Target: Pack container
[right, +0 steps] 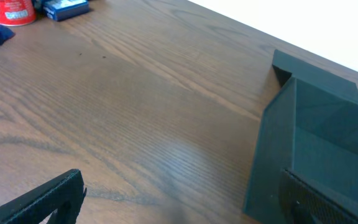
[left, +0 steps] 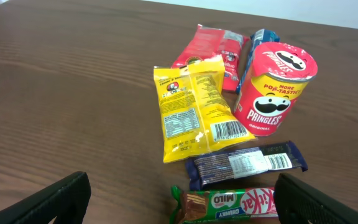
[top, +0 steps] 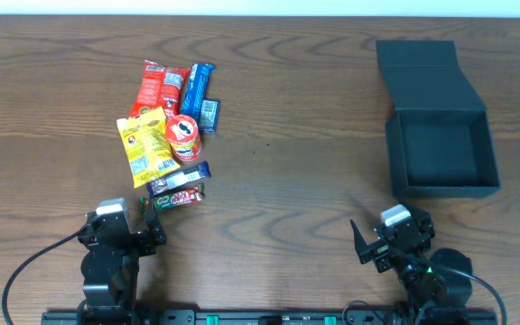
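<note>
The black container stands open at the right of the table, its flap lid laid back behind it; its wall shows in the right wrist view. Snacks lie at the left: a yellow packet, a Pringles can, a red packet, a blue packet, a dark blue bar and a green-red KitKat bar. My left gripper is open, just before the KitKat. My right gripper is open and empty near the container's front.
The wooden table runs to a white wall at the back. Both arm bases sit at the front edge. The snack pile is tightly grouped, some items overlapping.
</note>
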Controlling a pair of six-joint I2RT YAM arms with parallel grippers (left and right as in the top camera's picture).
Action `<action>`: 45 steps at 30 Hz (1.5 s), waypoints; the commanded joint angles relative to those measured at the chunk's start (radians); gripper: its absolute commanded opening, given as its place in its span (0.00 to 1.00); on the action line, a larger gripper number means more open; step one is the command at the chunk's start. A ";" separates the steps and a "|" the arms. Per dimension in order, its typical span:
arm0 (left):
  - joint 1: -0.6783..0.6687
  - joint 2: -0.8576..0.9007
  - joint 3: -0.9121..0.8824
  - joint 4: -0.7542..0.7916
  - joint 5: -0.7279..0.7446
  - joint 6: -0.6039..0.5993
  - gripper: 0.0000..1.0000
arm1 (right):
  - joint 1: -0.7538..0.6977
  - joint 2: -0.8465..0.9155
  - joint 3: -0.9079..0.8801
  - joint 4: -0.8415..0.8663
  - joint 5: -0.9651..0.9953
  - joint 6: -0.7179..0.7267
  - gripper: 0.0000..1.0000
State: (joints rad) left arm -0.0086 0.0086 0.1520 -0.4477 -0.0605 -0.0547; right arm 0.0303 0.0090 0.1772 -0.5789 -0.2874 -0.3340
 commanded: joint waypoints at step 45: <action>0.002 -0.004 -0.024 0.000 -0.021 0.006 0.95 | -0.004 0.325 0.161 0.134 0.006 0.931 0.99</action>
State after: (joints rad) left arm -0.0086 0.0086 0.1520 -0.4469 -0.0605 -0.0547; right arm 0.0303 0.2516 0.2638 -0.4511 -0.3569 0.7273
